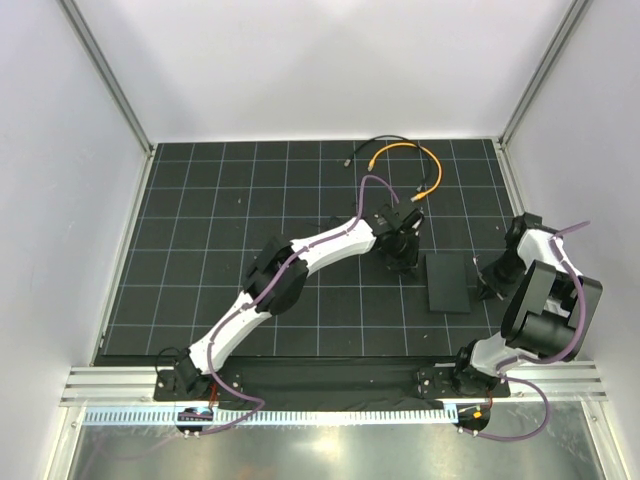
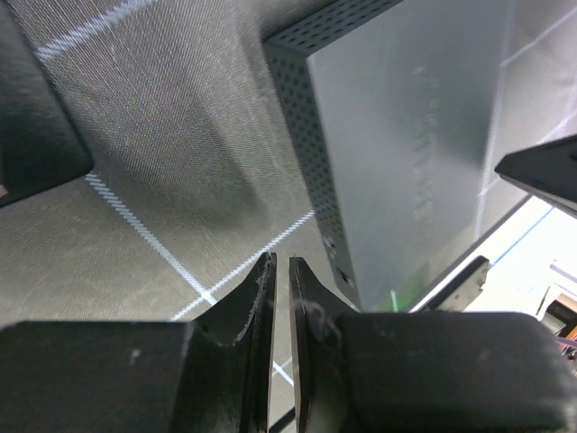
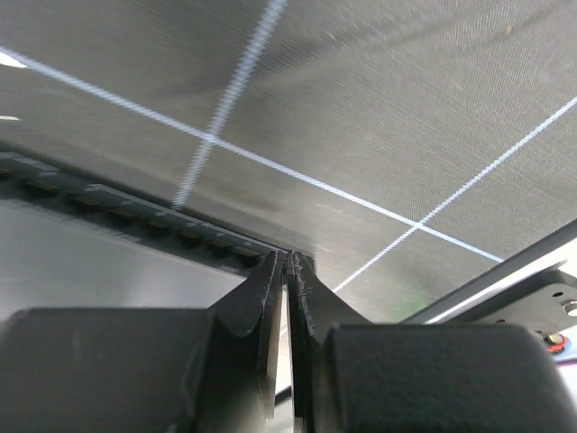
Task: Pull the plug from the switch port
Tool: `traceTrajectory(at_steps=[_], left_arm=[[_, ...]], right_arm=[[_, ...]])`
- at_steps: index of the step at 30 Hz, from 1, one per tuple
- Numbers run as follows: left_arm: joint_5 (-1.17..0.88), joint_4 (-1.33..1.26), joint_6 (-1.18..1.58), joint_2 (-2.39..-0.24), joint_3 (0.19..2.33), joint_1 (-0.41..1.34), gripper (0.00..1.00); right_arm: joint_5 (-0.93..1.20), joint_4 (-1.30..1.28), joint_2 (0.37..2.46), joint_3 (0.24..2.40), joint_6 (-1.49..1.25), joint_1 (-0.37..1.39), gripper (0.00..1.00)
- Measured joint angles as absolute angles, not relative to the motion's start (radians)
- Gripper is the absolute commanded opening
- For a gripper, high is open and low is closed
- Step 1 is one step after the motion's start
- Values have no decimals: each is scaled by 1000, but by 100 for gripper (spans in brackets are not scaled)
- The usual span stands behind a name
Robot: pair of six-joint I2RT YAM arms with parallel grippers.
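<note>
The switch port (image 2: 341, 269) is one of the openings in the row along the right edge of the flat black box (image 1: 447, 282), which lies flat on the gridded mat (image 1: 250, 200), right of centre between my two arms. I see no plug seated in that edge in either wrist view. The orange cable (image 1: 425, 165) curls on the far part of the mat, its near end beside my left wrist and apart from the box; I cannot tell whether that end is the plug. I judge the box light, smooth and rigid, so it will slide unless braced from above. A plug would be small, hard plastic on a limp cable, so I would grip its body, not the wire. My left gripper (image 2: 280, 263) hovers just beside the perforated vent edge, fingers drawn to a thin slit and holding nothing. My right gripper (image 3: 287, 257) sits at the opposite edge, fingers pressed together, also empty.
</note>
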State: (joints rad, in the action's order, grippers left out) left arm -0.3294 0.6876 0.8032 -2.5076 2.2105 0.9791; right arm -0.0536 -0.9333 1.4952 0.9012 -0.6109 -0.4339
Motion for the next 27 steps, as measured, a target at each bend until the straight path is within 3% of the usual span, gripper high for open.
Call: traceTrajectory(at_steps=[20,27], left_arm=[[-360,617,808,-2576,2250,999,20],[-369,601,803,-2590,2273,1000,21]], right_arm=[[7,-908,1482,756,-601,-431,6],[22,-925,1402,722,-646,-324,6]])
